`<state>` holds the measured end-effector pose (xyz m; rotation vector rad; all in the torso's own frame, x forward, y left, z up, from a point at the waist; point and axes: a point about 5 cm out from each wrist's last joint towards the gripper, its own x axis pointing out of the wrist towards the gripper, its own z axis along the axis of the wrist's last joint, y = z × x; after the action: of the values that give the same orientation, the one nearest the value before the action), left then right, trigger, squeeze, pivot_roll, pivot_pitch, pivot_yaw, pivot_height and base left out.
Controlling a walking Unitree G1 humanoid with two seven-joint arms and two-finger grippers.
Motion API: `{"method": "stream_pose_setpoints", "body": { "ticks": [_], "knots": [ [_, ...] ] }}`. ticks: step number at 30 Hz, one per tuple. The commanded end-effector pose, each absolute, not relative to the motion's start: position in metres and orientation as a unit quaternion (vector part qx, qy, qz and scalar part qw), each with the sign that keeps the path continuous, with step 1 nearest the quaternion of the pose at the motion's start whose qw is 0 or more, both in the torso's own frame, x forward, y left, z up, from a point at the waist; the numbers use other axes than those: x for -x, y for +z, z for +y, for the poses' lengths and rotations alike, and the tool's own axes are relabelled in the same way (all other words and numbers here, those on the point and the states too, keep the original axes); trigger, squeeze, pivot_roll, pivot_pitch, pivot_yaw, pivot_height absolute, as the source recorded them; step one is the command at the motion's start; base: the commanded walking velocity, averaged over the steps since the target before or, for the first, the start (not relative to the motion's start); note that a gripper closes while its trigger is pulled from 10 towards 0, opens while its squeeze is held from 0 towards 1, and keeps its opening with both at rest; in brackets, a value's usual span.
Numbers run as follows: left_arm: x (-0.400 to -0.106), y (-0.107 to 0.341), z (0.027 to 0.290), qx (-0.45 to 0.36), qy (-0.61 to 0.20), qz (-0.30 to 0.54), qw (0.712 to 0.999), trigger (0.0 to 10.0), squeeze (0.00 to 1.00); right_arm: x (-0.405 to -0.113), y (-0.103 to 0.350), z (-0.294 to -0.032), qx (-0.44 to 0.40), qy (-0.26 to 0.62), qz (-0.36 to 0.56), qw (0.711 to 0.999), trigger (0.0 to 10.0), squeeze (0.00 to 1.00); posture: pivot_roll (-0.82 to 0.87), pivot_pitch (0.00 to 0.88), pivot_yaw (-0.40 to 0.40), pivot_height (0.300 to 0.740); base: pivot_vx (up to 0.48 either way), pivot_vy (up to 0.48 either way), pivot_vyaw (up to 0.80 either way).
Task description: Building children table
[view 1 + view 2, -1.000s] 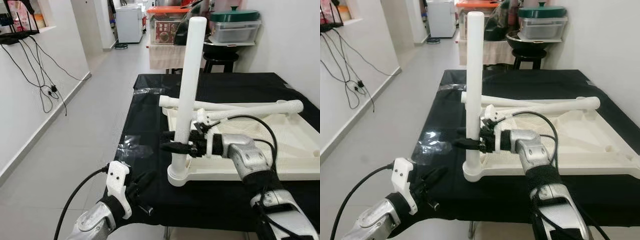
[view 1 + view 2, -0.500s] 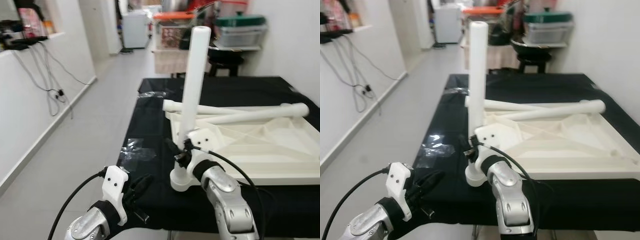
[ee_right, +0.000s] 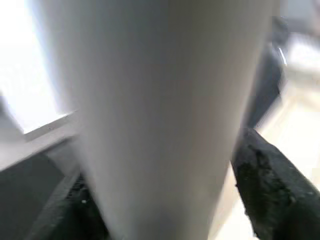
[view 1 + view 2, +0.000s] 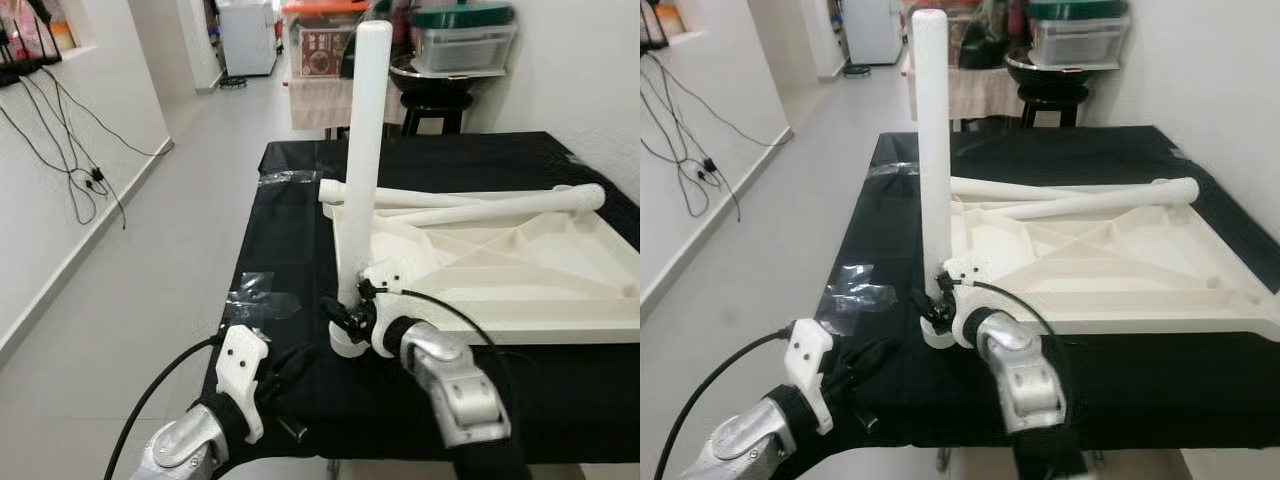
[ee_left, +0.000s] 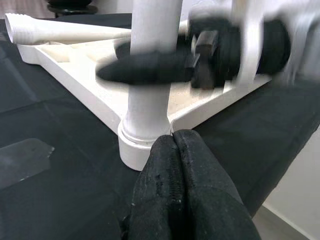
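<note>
Your right gripper (image 4: 345,318) sits at the base of the upright white leg (image 4: 364,160), 1 black finger on each side of the tube, just above the socket collar. In the right wrist view the leg (image 3: 155,120) runs between the 2 fingers (image 3: 265,190), close against them, so it reads as clamped on the leg, though that frame is blurred. The leg stands vertical in the near-left corner socket of the white tabletop (image 4: 520,270), which lies upside down on the black-covered table (image 4: 300,190). 2 more loose legs (image 4: 470,205) lie crossed over the tabletop's far edge.

Your left gripper (image 4: 290,375) hangs low at the table's near-left edge, below and just in front of the socket corner, apart from it. In the left wrist view its 2 fingers (image 5: 190,195) are pressed together, holding nothing, pointed at the collar. A crumpled clear plastic piece (image 4: 258,296) lies on the cloth left of the leg.
</note>
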<state>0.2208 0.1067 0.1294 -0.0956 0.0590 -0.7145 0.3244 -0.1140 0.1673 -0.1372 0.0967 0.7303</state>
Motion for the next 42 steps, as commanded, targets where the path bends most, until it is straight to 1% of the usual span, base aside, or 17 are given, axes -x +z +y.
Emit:
{"method": "stream_pose_setpoints", "body": {
  "ticks": [1, 3, 9, 13, 14, 15, 16, 29, 31, 32, 33, 34, 35, 36, 38, 39, 42],
  "knots": [
    [-0.22, 0.126, 0.106, 0.045, -0.35, 0.032, 0.935, 10.0, 0.0, -0.321, 0.172, -0.109, 0.081, 0.406, 0.023, 0.91, 10.0, 0.0, -0.01, 0.014, -0.001, 0.74, 0.0, 0.0, 0.0],
    [-0.221, 0.125, 0.104, 0.041, -0.348, 0.025, 0.936, 10.0, 0.0, -0.322, 0.175, -0.117, 0.1, 0.49, 0.038, 0.865, 10.0, 0.0, 0.01, 0.0, -0.017, 0.74, 0.0, 0.0, 0.0],
    [-0.219, 0.126, 0.102, 0.022, -0.349, 0.012, 0.937, 10.0, 0.0, -0.33, 0.177, -0.121, 0.111, 0.519, 0.045, 0.846, 10.0, 0.0, 0.02, 0.0, -0.016, 0.74, 0.0, 0.0, 0.0],
    [-0.216, 0.139, 0.104, -0.039, -0.327, -0.061, 0.942, 10.0, 0.0, -0.347, 0.181, -0.124, 0.099, 0.543, 0.053, 0.832, 10.0, 0.0, 0.03, 0.0, -0.022, 0.74, 0.0, 0.0, 0.0],
    [-0.217, 0.14, 0.106, -0.039, -0.32, -0.065, 0.944, 10.0, 0.0, -0.35, 0.181, -0.125, 0.102, 0.543, 0.055, 0.831, 4.9, 0.0, 0.03, 0.0, -0.023, 0.74, 0.0, 0.0, 0.0],
    [-0.217, 0.14, 0.106, -0.039, -0.32, -0.065, 0.944, 10.0, 0.0, -0.35, 0.181, -0.125, 0.102, 0.543, 0.055, 0.831, 4.9, 0.0, 0.03, 0.0, -0.023, 0.74, 0.0, 0.0, 0.0],
    [-0.215, 0.142, 0.105, -0.026, -0.328, -0.072, 0.942, 10.0, 0.0, -0.352, 0.18, -0.127, 0.102, 0.548, 0.06, 0.828, 0.0, 0.0, 0.04, 0.0, -0.024, 0.74, 0.0, 0.0, 0.0],
    [-0.211, 0.14, 0.1, 0.047, -0.353, -0.085, 0.931, 10.0, 0.0, -0.34, 0.162, -0.146, 0.07, 0.519, 0.064, 0.85, 0.0, 0.0, 0.01, 0.0, 0.002, 0.74, 0.0, 0.0, 0.0],
    [-0.21, 0.14, 0.102, 0.056, -0.351, -0.086, 0.931, 10.0, 0.0, -0.337, 0.156, -0.148, 0.068, 0.48, 0.077, 0.871, 0.0, 0.0, -0.01, 0.0, 0.002, 0.74, 0.0, 0.0, 0.0],
    [-0.21, 0.141, 0.104, 0.068, -0.35, -0.087, 0.93, 10.0, 0.0, -0.332, 0.144, -0.144, 0.051, 0.385, 0.107, 0.915, 0.0, 0.0, -0.01, 0.0, -0.003, 0.74, 0.0, 0.0, 0.0],
    [-0.21, 0.141, 0.104, 0.068, -0.35, -0.087, 0.93, 10.0, 0.0, -0.332, 0.144, -0.144, 0.051, 0.385, 0.107, 0.915, 0.0, 0.0, -0.01, 0.0, -0.003, 0.74, 0.0, 0.0, 0.0],
    [-0.21, 0.141, 0.104, 0.075, -0.349, -0.088, 0.93, 10.0, 0.0, -0.327, 0.135, -0.144, 0.041, 0.311, 0.131, 0.94, 0.0, 0.0, -0.01, 0.0, -0.003, 0.74, 0.0, 0.0, 0.0],
    [-0.21, 0.142, 0.106, 0.075, -0.349, -0.087, 0.93, 10.0, 0.0, -0.312, 0.125, -0.141, 0.01, 0.171, 0.141, 0.975, 0.0, 0.0, -0.01, 0.005, 0.0, 0.74, 0.0, 0.0, 0.0],
    [-0.21, 0.142, 0.106, 0.075, -0.349, -0.087, 0.93, 10.0, 0.0, -0.312, 0.125, -0.141, 0.01, 0.171, 0.141, 0.975, 0.0, 0.0, -0.01, 0.005, 0.0, 0.74, 0.0, 0.0, 0.0],
    [-0.207, 0.14, 0.108, 0.058, -0.347, -0.078, 0.933, 10.0, 0.0, -0.269, 0.114, -0.103, -0.035, 0.145, 0.165, 0.975, 0.0, 0.0, -0.01, 0.011, 0.019, 0.74, 0.0, 0.0, 0.0],
    [-0.205, 0.139, 0.109, 0.054, -0.34, -0.074, 0.936, 10.0, 0.0, -0.265, 0.117, -0.099, -0.038, 0.147, 0.154, 0.976, 0.0, 0.0, -0.03, 0.001, 0.036, 0.74, 0.0, 0.0, 0.0],
    [-0.199, 0.132, 0.115, 0.067, -0.312, -0.046, 0.947, 10.0, 0.0, -0.287, 0.127, -0.122, -0.009, 0.138, 0.128, 0.982, 0.0, 0.0, -0.01, 0.004, 0.018, 0.74, 0.0, 0.0, 0.0]
  ]
}}
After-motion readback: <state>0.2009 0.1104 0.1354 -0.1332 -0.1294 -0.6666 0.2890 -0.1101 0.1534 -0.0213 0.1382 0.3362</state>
